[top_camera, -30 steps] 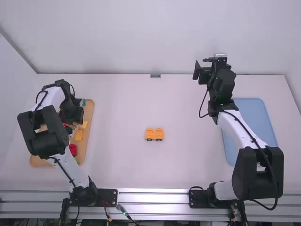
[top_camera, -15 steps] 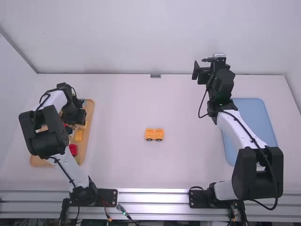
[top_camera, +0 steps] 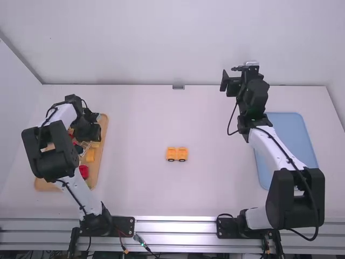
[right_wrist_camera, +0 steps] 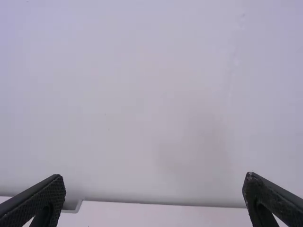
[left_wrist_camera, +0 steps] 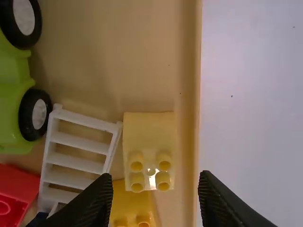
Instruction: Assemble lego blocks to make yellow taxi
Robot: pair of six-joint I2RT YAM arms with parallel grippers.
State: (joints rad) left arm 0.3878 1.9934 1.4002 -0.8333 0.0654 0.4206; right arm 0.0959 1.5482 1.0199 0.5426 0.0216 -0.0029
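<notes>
Over the wooden tray [top_camera: 101, 154] at the far left hangs my left gripper [top_camera: 95, 135]. In the left wrist view the same left gripper [left_wrist_camera: 156, 182] is open, its fingers either side of a pale yellow block [left_wrist_camera: 150, 132] with studs, not touching it. A second yellow block [left_wrist_camera: 134, 203] lies against that one. Two joined orange-yellow wheeled pieces [top_camera: 177, 154] stand mid-table. My right gripper [top_camera: 232, 82] is raised at the far right of the table, and in the right wrist view the right gripper [right_wrist_camera: 154, 184] is open with nothing between its fingers.
The tray also holds a green wheeled piece [left_wrist_camera: 12, 90], a white ladder-like piece [left_wrist_camera: 78, 151] and a red block [left_wrist_camera: 16, 194]. A blue tray [top_camera: 291, 135] lies on the right, partly under the right arm.
My left gripper has shifted slightly to the right over the wooden tray. The right arm has barely moved, and the joined pieces stay where they were.
</notes>
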